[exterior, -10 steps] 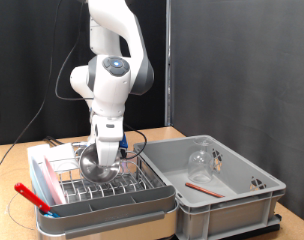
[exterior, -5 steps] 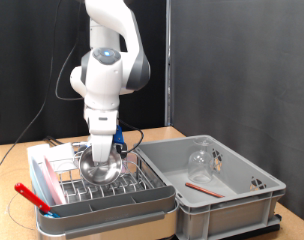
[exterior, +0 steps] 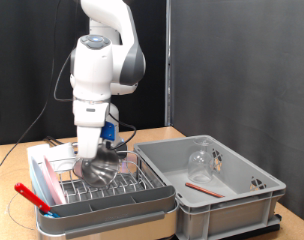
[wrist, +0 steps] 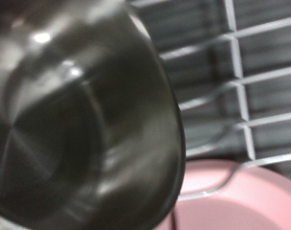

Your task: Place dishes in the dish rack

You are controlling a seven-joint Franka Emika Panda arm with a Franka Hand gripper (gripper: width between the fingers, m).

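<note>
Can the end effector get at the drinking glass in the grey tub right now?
Probably not yet: the end effector is down in the dish rack at the steel bowl. The glass stands uncovered in the open tub.

Even overhead room light falls on the exterior view against a black curtain (exterior: 232, 60), leaving the white robot arm (exterior: 97, 70) bright and shadows soft. The frame is small and slightly grainy. In the wrist view, the steel bowl (wrist: 78, 125) sits too close, dark and out of focus, with small white glints; the pink plate (wrist: 241, 196) blurs too.
</note>
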